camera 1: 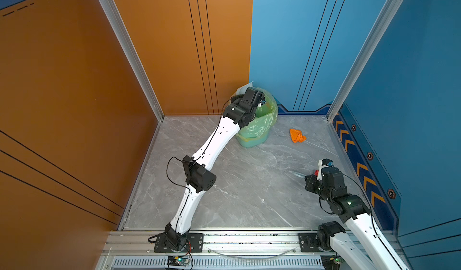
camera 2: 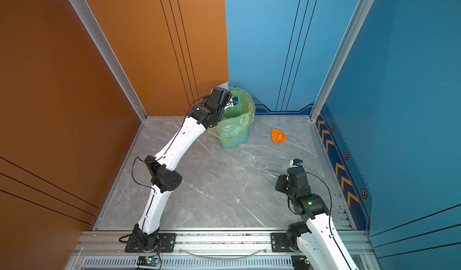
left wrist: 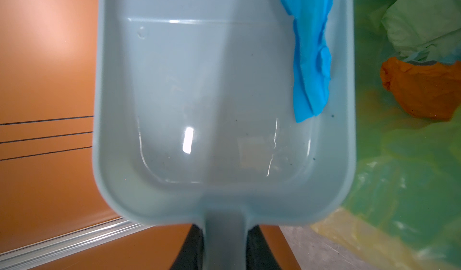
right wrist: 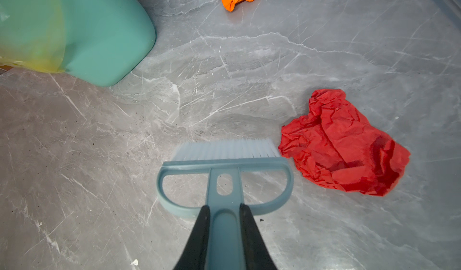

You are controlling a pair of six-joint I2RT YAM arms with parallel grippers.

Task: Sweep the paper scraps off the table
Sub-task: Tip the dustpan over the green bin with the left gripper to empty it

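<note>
My left gripper (left wrist: pixel 225 231) is shut on the handle of a grey dustpan (left wrist: pixel 199 106), held tilted over the green bin (camera 1: pixel 262 134). A bright blue paper scrap (left wrist: pixel 311 56) lies along one side of the pan. An orange wad (left wrist: pixel 419 91) and a pale green wad (left wrist: pixel 421 31) lie inside the bin. On the table (camera 1: pixel 237 181) an orange scrap (camera 1: pixel 297 136) lies right of the bin. My right gripper (right wrist: pixel 225 221) is shut on the handle of a blue brush (right wrist: pixel 224 171), low over the table. A red scrap (right wrist: pixel 344 144) lies against one end of its white bristles (right wrist: pixel 227 150).
The bin stands at the back of the table by the seam where the orange wall meets the blue and wears a translucent green liner (left wrist: pixel 399 169). Orange and blue walls close the table at left, back and right. An aluminium rail (camera 1: pixel 249 241) with both arm bases runs along the front.
</note>
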